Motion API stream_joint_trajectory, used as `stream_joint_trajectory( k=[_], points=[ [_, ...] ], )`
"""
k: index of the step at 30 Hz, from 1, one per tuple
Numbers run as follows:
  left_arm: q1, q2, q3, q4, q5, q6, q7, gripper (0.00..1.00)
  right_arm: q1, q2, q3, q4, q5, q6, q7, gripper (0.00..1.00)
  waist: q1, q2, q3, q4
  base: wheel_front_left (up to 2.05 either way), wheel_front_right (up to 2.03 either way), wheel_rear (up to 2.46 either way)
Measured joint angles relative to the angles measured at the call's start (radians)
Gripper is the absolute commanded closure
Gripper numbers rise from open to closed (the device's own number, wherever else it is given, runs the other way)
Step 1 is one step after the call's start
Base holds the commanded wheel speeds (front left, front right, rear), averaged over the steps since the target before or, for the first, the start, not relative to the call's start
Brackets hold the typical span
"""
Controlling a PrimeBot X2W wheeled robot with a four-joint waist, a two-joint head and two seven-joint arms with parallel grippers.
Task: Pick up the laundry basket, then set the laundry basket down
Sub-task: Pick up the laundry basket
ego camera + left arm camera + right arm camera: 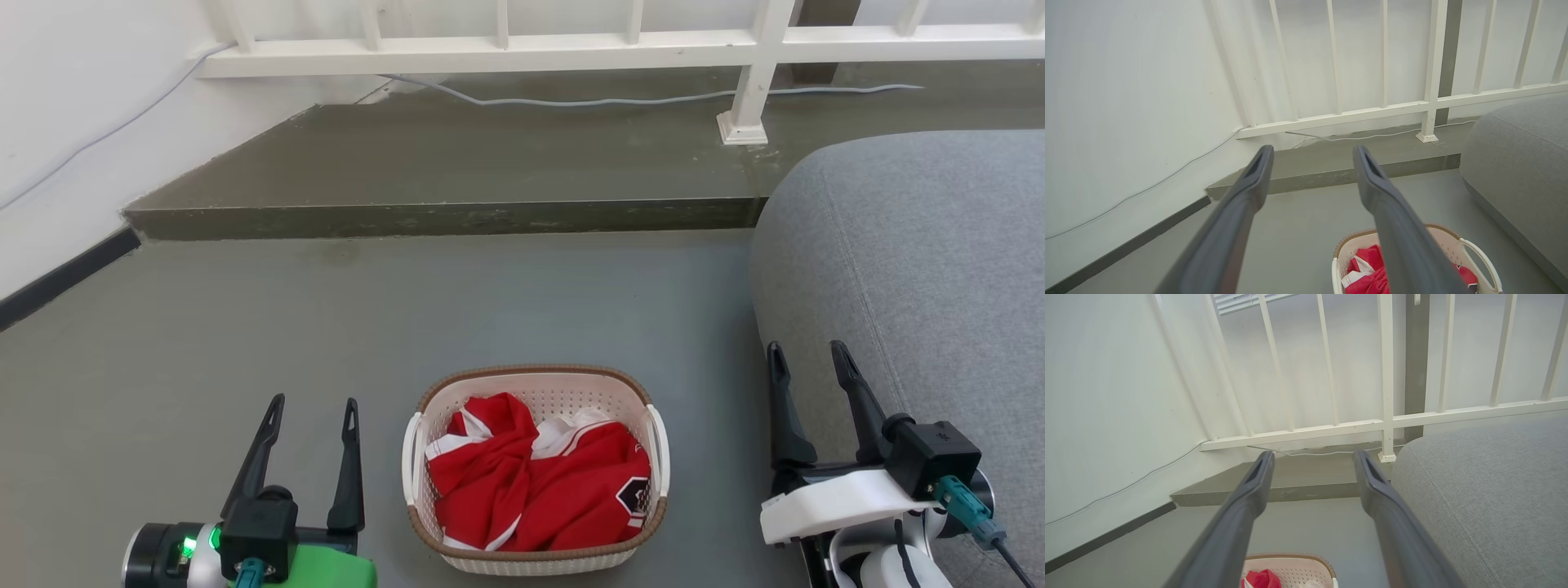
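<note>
The laundry basket (571, 394) stands on the grey floor between my two arms. It is cream-white and perforated, with a brown woven rim and white side handles, and holds red-and-white clothing (535, 486). My left gripper (314, 407) is open to the basket's left, apart from it. My right gripper (810, 355) is open to the basket's right, over the edge of the grey cushion. The left wrist view shows the basket (1474, 249) low on the right beside one of my fingers (1392, 220). In the right wrist view its far rim (1290, 557) sits at the bottom.
A large grey cushion (922, 269) fills the right side, close to the basket. Ahead, a raised concrete step (441, 219) runs across the floor, with a white railing (759, 73) and a cable (571, 101) on it. A white wall (73, 122) with dark skirting stands at left.
</note>
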Motion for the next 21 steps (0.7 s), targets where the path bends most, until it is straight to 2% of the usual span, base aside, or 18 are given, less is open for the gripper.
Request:
stream_joint_trajectory(
  k=[14,21],
  points=[
    [-0.003,0.0,-0.001,-0.017,0.0,0.001,0.0,0.0,-0.006,0.0,0.001,-0.016,-0.028,0.0,0.0,0.0,0.0,0.0,0.065,-0.005,0.0,0.0,0.0],
    [-0.059,0.0,-0.002,0.001,0.0,0.001,0.0,0.0,-0.093,0.0,-0.007,-0.015,-0.038,0.0,-0.001,0.0,0.0,0.0,0.143,-0.005,0.0,0.0,0.0]
  ],
)
